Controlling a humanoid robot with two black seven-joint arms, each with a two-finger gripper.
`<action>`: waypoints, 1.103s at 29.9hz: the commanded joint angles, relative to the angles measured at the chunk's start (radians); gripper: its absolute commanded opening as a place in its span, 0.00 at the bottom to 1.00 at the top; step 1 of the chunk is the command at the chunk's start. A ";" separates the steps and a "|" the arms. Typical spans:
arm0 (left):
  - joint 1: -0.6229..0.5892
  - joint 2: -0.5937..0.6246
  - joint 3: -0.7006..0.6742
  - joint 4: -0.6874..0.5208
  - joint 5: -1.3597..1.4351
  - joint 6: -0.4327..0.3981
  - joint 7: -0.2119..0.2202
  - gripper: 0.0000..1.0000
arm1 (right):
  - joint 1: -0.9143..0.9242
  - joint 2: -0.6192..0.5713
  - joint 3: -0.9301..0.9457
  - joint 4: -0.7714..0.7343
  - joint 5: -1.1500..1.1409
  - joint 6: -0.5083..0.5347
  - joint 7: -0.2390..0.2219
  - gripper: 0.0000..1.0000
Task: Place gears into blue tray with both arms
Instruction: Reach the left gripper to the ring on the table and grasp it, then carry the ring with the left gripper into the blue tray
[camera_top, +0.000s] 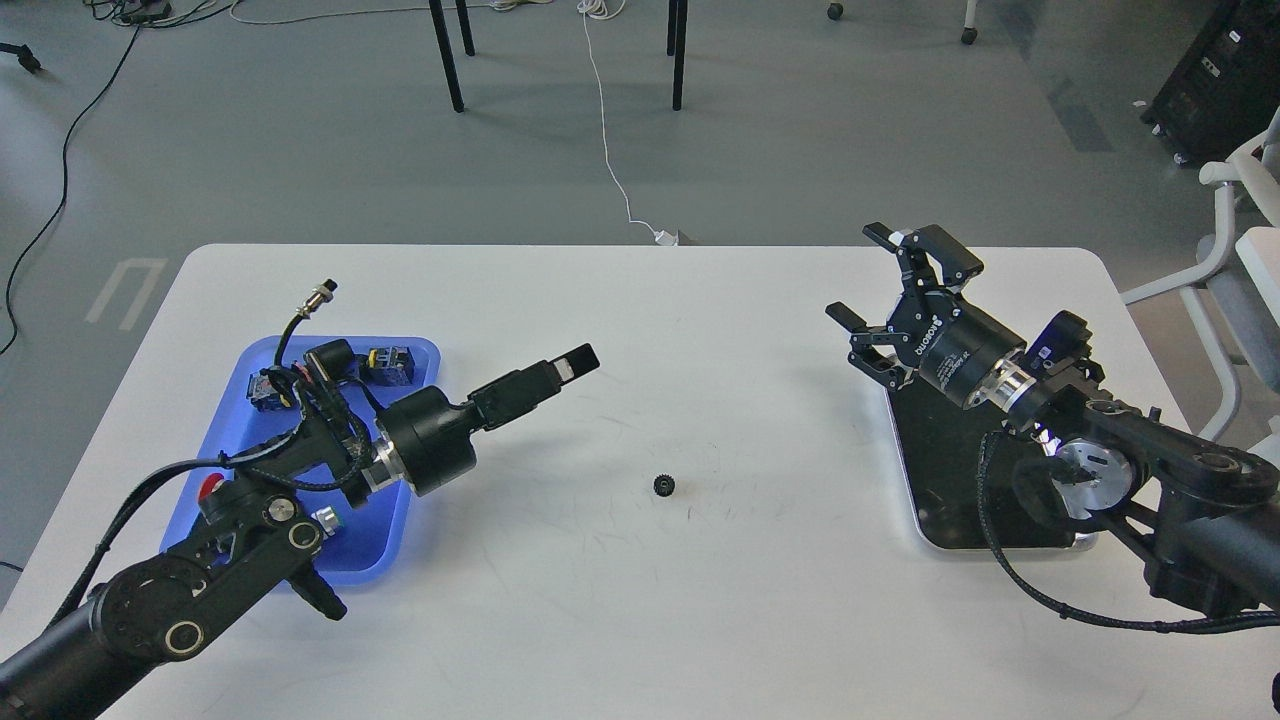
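Lone gear (663, 486) on white table (640, 330) between arms; left tool (560, 370) closed, right tool (880, 290) spread.

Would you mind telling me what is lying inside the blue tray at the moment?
Inside the blue tray lie black-bodied switch parts and a cabled connector. The left arm covers much of the tray, so any gear there is hidden.
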 joint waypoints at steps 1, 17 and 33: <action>-0.171 0.001 0.154 0.011 0.538 0.005 0.000 0.98 | -0.024 -0.031 -0.001 0.008 0.181 0.000 0.000 0.99; -0.614 -0.142 0.672 0.224 0.674 0.012 0.000 0.96 | -0.077 -0.095 0.001 0.014 0.234 0.000 0.000 0.99; -0.671 -0.268 0.829 0.421 0.674 0.011 0.000 0.73 | -0.089 -0.135 0.001 0.029 0.234 0.000 0.000 0.99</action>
